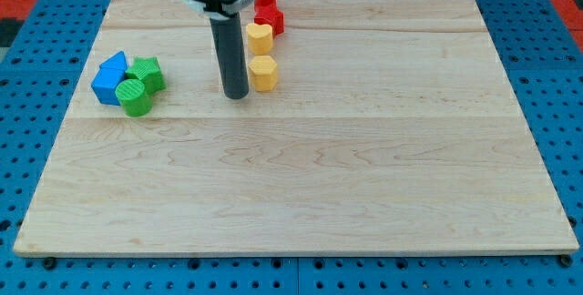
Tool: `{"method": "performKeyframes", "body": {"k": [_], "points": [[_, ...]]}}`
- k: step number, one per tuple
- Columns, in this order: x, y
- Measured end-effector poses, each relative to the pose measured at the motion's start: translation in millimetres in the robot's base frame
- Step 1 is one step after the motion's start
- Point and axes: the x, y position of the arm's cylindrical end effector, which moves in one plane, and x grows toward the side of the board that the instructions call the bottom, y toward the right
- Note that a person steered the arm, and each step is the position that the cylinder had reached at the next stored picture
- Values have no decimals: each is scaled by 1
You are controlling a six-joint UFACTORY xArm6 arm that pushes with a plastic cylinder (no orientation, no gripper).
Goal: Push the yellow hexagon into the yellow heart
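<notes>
Two yellow blocks sit near the view's top centre. The lower one point(263, 73) looks like the yellow hexagon. The upper one point(260, 37) looks like the yellow heart. A small gap separates them. My tip point(236, 96) rests on the board just left of the yellow hexagon and slightly below it, close to it, but I cannot tell if it touches. The rod rises from there and hides a strip of board left of the yellow heart.
Two red blocks point(270, 13) stand stacked in line just above the yellow heart, near the board's top edge. At the view's left a blue block point(109, 78), a green block point(147, 74) and a green cylinder point(136, 99) sit clustered together. The wooden board point(301, 186) lies on a blue pegboard.
</notes>
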Motion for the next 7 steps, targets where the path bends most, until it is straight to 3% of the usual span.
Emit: {"method": "performKeyframes", "body": {"k": [2, 7], "points": [[-4, 61], [-47, 48]]}}
